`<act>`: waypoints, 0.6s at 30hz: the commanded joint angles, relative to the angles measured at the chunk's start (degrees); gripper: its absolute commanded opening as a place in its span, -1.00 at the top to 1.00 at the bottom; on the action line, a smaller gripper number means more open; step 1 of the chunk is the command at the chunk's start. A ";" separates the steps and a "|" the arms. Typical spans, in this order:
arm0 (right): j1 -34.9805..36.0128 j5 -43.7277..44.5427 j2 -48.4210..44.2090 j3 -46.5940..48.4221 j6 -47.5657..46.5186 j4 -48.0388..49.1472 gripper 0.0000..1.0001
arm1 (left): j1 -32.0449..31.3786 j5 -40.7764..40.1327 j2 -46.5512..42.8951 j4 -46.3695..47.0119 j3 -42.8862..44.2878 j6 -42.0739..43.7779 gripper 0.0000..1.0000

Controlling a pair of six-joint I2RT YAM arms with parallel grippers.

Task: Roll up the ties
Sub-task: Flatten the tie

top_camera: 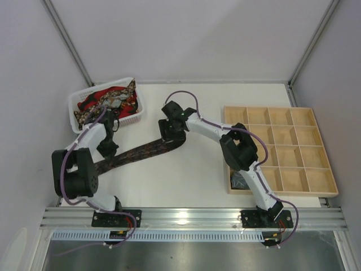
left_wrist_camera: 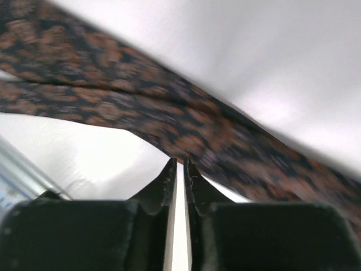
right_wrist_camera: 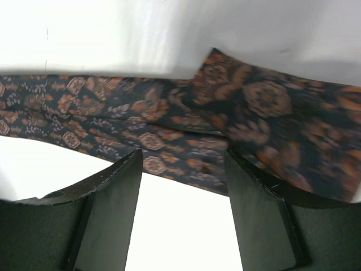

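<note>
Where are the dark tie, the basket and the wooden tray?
Dark brown patterned fabric tie (top_camera: pixel 135 153): top view, mid-length.
White plastic basket (top_camera: pixel 73 114): top view, left rim.
Partitioned wooden tray (top_camera: pixel 299 192): top view, near wall.

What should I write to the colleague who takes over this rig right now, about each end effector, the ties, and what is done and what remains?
Left end effector: almost shut, tips at the edge of the dark tie. Whether it pinches the cloth is unclear.
Right end effector: open, over the wide end of that tie.
Things: the dark tie lies stretched out on the table. The other ties are in the white basket. The wooden tray holds one dark item, too small to identify.
Done: one tie laid out.
Left: roll it, then the ties in the basket.
</note>
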 commanded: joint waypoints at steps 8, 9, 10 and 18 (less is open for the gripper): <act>-1.92 4.67 -3.54 5.43 -4.66 -0.71 -0.25 | -4.88 27.96 -15.72 19.42 -8.69 6.17 0.55; -1.92 4.94 -2.83 7.27 -4.40 -1.24 -0.23 | -4.79 28.92 -14.68 20.48 -8.60 6.18 0.57; -1.83 5.29 -2.56 7.46 -4.83 -0.64 -0.22 | -4.88 30.94 -13.71 21.10 -8.34 6.53 0.64; -1.22 5.91 2.63 13.53 -10.01 0.07 -0.16 | -4.79 35.52 -5.53 24.52 -8.60 7.50 0.93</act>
